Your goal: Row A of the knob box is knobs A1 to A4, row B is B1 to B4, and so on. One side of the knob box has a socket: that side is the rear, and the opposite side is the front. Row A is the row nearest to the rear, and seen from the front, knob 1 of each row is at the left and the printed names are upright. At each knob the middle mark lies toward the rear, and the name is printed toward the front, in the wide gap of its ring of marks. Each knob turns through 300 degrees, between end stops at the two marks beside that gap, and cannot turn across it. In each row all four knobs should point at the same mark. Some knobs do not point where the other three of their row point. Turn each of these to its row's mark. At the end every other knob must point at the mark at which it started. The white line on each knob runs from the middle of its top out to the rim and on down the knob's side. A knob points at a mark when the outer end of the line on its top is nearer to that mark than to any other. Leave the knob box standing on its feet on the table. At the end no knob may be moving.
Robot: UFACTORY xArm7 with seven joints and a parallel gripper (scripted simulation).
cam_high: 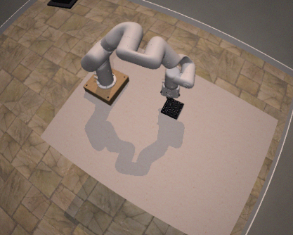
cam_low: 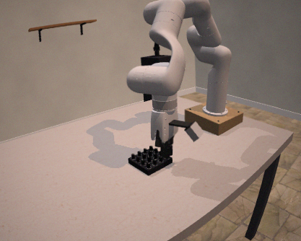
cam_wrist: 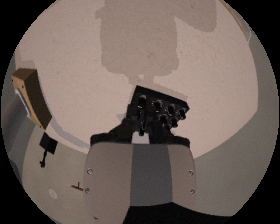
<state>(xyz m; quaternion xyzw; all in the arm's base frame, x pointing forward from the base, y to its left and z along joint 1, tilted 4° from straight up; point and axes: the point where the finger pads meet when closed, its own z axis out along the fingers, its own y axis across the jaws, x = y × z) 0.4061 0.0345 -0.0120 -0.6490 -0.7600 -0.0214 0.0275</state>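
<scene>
The box (cam_high: 172, 108) (cam_low: 141, 167) (cam_wrist: 160, 94) sits on its feet on the table, and at its twelve o'clock corner from above, the gripper (cam_high: 169, 97) (cam_low: 166, 154) (cam_wrist: 141, 103) is nearly closed, apparently pinching a hidden knob, presumably to turn it.
</scene>
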